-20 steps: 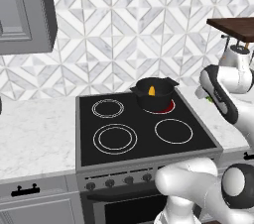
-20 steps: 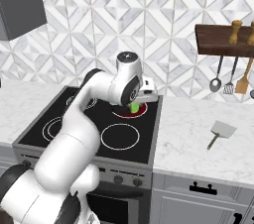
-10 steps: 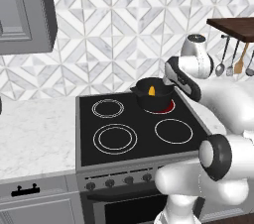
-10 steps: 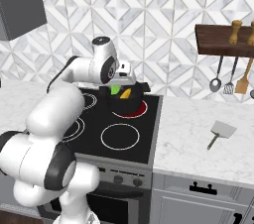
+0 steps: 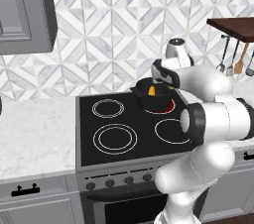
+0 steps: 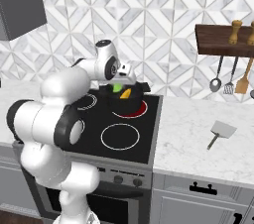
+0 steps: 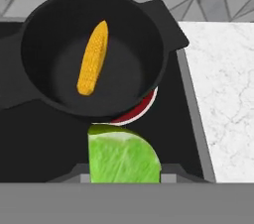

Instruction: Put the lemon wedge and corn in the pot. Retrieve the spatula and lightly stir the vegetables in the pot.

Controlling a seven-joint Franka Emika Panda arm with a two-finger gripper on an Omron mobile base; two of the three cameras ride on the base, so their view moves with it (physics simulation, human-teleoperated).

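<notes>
The black pot [image 7: 149, 29] stands on the back right burner, with the yellow corn [image 7: 93, 58] lying inside it. My gripper [image 6: 120, 80] hangs just above the pot [image 6: 125, 105] and is shut on the green lemon wedge [image 7: 124, 156]. In the hand view the wedge sits at the pot's near rim and hides the fingertips. From the left base view my gripper [image 5: 159, 80] hovers beside the corn [image 5: 152, 90] in the pot [image 5: 147, 101]. The spatula [image 6: 220, 132], a grey blade on a dark handle, lies on the marble counter to the right of the stove.
The burner [image 7: 144, 108] under the pot glows red. Ladles and a wooden utensil [image 6: 242, 80] hang from a wooden shelf [image 6: 223, 39] at the right. A grey cabinet [image 5: 25, 15] hangs at the upper left. White counter [image 5: 34, 129] flanks the stove.
The arm has swung left from the counter side to over the pot, carrying the lemon wedge. The corn and the spatula have stayed where they were.
</notes>
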